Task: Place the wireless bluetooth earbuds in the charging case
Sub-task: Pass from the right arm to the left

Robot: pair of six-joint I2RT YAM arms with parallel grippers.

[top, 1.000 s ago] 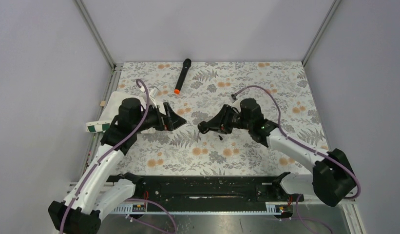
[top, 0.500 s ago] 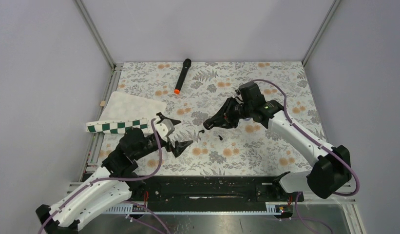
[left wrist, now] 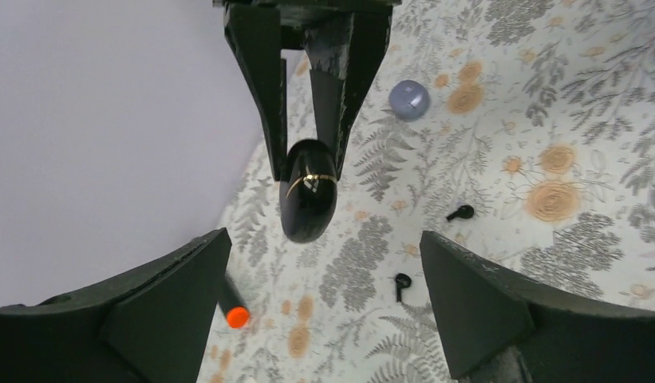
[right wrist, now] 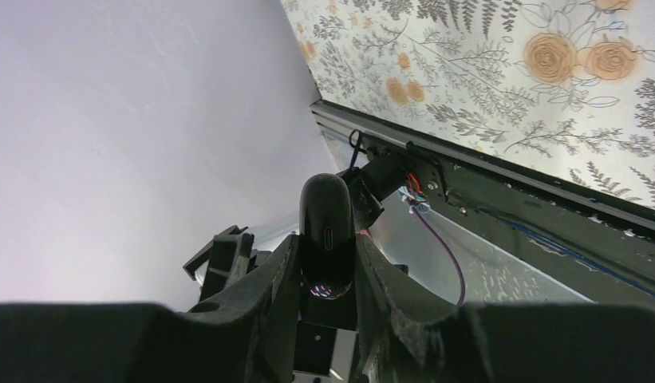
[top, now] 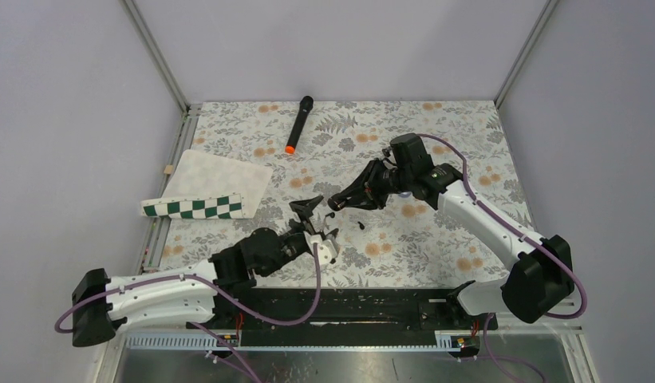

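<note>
My right gripper (top: 337,204) is shut on the charging case (left wrist: 308,191), a glossy black pebble held above the table at mid-centre. In the right wrist view the case (right wrist: 325,227) sits upright between the right gripper (right wrist: 325,254) fingers. Two tiny black earbuds lie loose on the floral table: one (left wrist: 460,212) further off, one (left wrist: 401,282) nearer; the top view shows one (top: 361,225) clearly. My left gripper (top: 320,222) is open and empty, just in front of the case and facing it. Its fingers frame the case and both earbuds in the left wrist view (left wrist: 324,319).
A black microphone with an orange end (top: 296,125) lies at the back centre. A white sheet with a green checkered edge (top: 204,191) lies at the left. A small pale blue-grey round thing (left wrist: 409,99) sits under the right arm. A black rail (top: 340,307) runs along the near edge.
The left arm has turned and moved a little from beside the sheet towards the middle, facing the case. The right arm has moved back and a little up with the case.
</note>
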